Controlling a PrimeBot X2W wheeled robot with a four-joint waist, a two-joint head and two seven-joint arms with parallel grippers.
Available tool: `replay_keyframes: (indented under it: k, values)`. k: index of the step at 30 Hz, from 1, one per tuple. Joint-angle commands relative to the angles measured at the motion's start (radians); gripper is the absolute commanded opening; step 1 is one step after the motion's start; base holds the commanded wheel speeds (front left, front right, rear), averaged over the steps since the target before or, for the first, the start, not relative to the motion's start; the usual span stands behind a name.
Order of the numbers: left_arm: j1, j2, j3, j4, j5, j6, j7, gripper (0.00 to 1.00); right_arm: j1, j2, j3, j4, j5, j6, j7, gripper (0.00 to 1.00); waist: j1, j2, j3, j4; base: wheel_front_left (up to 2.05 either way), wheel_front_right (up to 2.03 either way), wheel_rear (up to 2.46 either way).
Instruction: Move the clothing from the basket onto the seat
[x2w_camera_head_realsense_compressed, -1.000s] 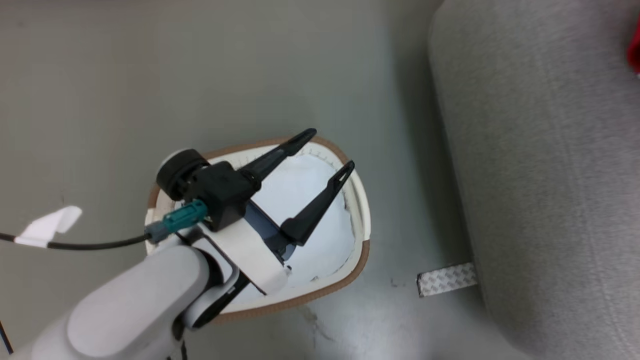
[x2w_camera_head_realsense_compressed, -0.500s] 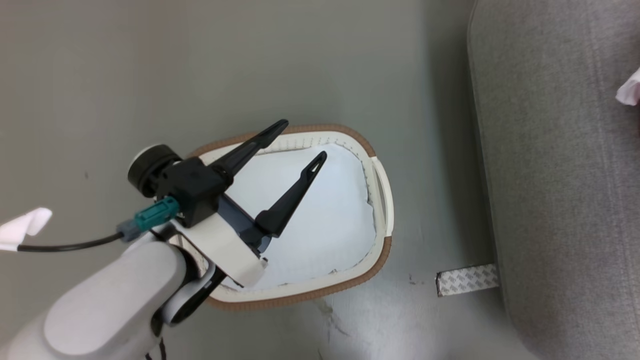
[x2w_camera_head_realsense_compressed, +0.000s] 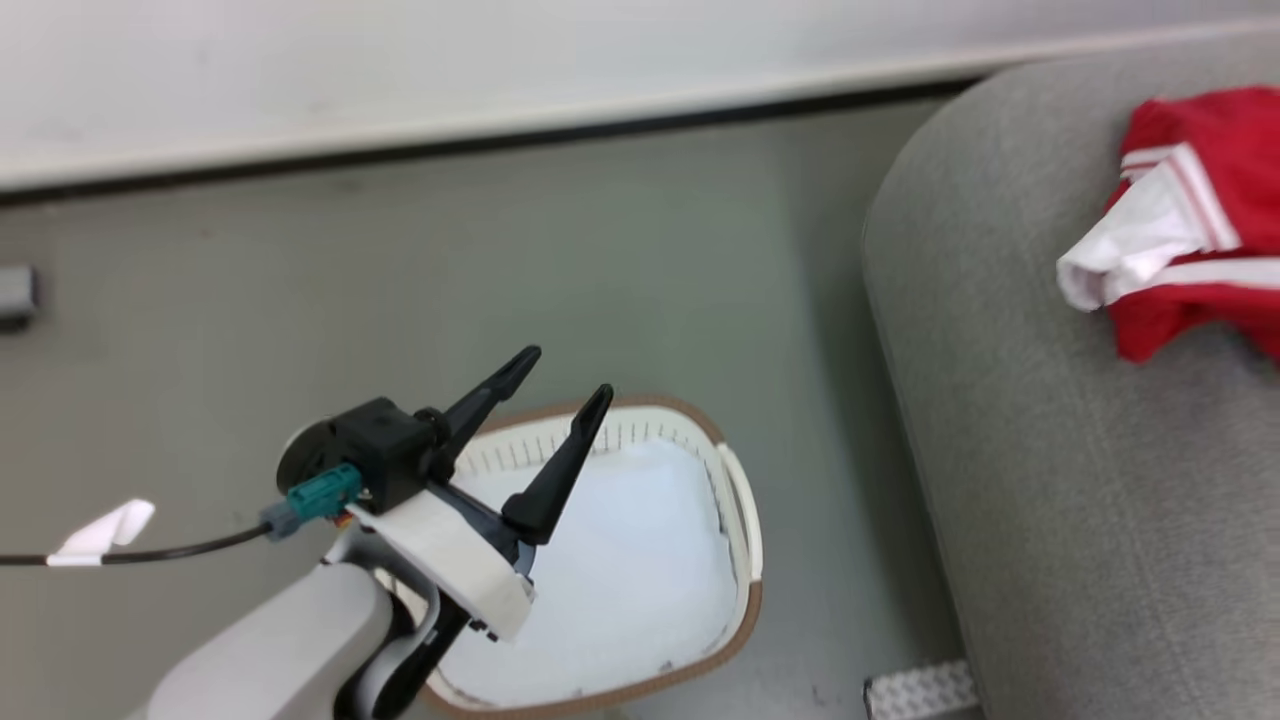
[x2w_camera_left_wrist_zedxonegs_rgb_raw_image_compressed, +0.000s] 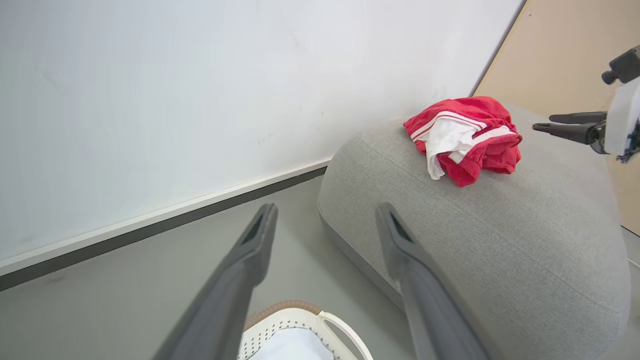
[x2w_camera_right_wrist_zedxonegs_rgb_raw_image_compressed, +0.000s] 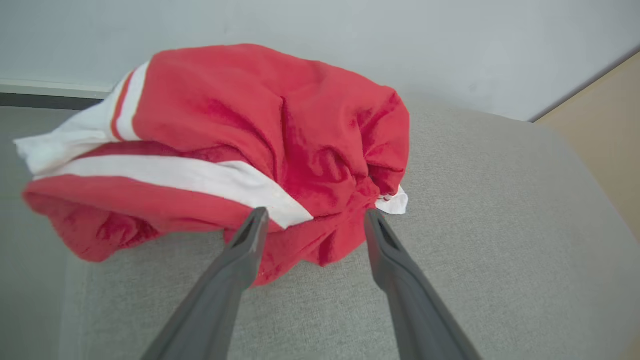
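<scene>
The red clothing with white panels lies bunched on top of the grey seat, near its back edge; the left wrist view has the clothing on the seat too. My right gripper is open, its tips just short of the clothing, nothing between them; it also enters the left wrist view from the right. My left gripper is open and empty, hanging over the far rim of the cream basket, which holds a pale pad.
A white wall with a dark skirting strip runs behind the grey floor. A small textured metal plate lies on the floor at the seat's foot. A black cable with a white tag trails from my left wrist.
The head camera has tilted up, bringing the wall and the clothing on the seat into view. My left gripper has risen slightly while staying open over the basket.
</scene>
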Motion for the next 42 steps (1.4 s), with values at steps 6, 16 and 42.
replay_keyframes:
  k: [6,16,42]
  values:
    - [0.097,-0.030,0.048,0.052,-0.053,0.045,-0.024,1.00,0.258,-0.059,0.031,-0.329,0.155,-0.003,0.025,1.00,0.0001,0.0000,-0.237,0.048,0.00,0.00,0.00]
    - [0.250,-0.034,0.223,0.030,-0.097,0.103,-0.032,1.00,0.528,0.083,-0.037,-0.768,0.196,-0.002,0.029,1.00,0.0001,0.0000,-0.361,0.131,0.00,0.00,0.00]
    - [0.670,-0.338,0.743,0.108,0.292,-0.084,-0.032,1.00,0.749,0.426,0.096,-0.616,0.067,-0.003,-0.430,1.00,0.0001,0.0000,-0.392,0.223,0.00,0.00,0.00]
